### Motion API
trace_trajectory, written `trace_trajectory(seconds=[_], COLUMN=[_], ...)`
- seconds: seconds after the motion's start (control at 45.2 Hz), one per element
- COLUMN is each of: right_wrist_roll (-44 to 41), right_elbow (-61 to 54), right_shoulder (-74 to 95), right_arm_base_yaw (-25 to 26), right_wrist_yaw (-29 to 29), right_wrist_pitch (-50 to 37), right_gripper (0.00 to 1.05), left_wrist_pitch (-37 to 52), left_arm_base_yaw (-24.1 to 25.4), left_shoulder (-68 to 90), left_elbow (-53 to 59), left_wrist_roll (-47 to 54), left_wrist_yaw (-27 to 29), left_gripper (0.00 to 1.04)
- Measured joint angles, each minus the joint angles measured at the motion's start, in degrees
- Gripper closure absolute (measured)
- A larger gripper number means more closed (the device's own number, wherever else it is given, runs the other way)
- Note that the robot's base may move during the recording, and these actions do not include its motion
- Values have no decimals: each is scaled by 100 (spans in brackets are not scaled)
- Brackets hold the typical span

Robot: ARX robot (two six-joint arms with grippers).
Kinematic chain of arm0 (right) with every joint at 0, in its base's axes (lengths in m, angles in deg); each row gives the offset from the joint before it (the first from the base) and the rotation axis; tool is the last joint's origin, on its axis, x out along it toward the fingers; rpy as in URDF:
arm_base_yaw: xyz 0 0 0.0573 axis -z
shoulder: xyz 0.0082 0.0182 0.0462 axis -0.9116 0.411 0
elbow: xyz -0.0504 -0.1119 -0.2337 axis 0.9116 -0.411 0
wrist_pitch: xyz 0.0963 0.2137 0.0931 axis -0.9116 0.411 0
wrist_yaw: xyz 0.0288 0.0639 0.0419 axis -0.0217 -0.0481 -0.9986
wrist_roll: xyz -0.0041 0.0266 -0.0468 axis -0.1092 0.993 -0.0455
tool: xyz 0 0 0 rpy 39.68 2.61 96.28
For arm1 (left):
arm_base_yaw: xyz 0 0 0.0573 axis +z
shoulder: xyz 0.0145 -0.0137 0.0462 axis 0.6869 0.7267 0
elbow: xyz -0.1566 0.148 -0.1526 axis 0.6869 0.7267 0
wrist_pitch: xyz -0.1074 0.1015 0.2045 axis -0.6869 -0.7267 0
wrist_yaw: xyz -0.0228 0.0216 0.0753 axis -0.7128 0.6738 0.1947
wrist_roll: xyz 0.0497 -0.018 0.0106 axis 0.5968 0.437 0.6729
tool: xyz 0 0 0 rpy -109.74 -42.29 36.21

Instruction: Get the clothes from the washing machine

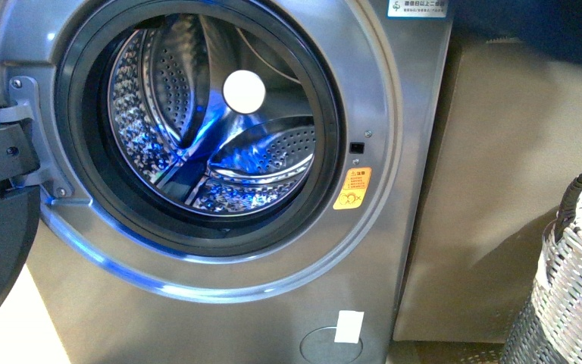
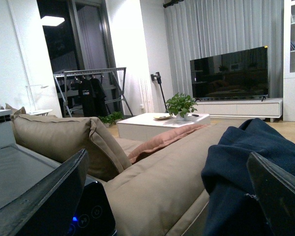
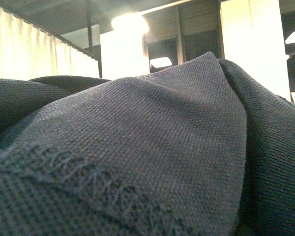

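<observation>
Jaws of the left gripper (image 2: 167, 155) stand spread and empty; the right gripper's are hidden behind fabric, so I cannot tell. The washing machine (image 1: 394, 227) looks empty. The clothes (image 2: 246, 157) lie heaped on the beige sofa (image 2: 157, 191), just beside the left jaws, probably nearer the right arm.

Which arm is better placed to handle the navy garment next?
Likely right: the clothes fill its wrist view, pressed close. The left gripper is open, with fabric beside one finger only.

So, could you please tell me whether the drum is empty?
Empty: the front view shows only bare perforated steel in the washing machine drum, no fabric.
</observation>
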Motion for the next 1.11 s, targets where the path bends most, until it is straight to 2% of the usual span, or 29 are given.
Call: trace_trajectory(seconds=[0.243, 0.465, 0.553, 0.62, 0.708, 0.753, 0.797, 0.841, 0.885, 0.93, 0.974, 1.107], right_wrist_roll=[72, 636, 848, 861, 564, 389, 181, 0, -175, -326, -435, -859], right_elbow=[-221, -131, 179, 396, 601, 581, 509, 372, 186, -31, -219, -1078], right_shoulder=[-321, -391, -398, -466, -669, -702, -704, -673, -599, -511, -459, -120], right_arm_base_yaw=[1038, 2404, 2778, 2946, 2957, 2865, 2758, 2645, 2538, 2450, 2361, 2096], right_wrist_yaw=[-413, -487, -494, -518, -813, -894, -960, -1010, -1003, -968, -866, -702], right_wrist_pitch=[378, -566, -575, -369, 385, 634, 785, 885, 938, 953, 1005, 894], right_gripper=[95, 95, 95, 95, 95, 95, 95, 95, 95, 95, 95, 95], left_wrist_pitch=[2, 2, 2, 2, -13, -953, -1779, -2166, -2052, -1762, -1515, -492], left_arm_base_yaw=[0, 0, 0, 0, -7, -153, -138, -96, 0, 160, 302, 970], left_shoulder=[0, 0, 0, 0, 0, 4, -262, -660, -1097, -1574, -1945, -3445], left_elbow=[0, 0, 0, 0, -13, -297, -52, 522, 1252, 2024, 2592, 5053], left_wrist_roll=[0, 2, 0, 0, -2, -188, -319, -389, -450, -496, -509, -575], left_wrist_yaw=[0, 0, 0, 0, 57, 1329, 2559, 3429, 4065, 4315, 4328, 3941], left_gripper=[6, 6, 6, 6, 6, 14, 21, 28, 35, 42, 48, 74])
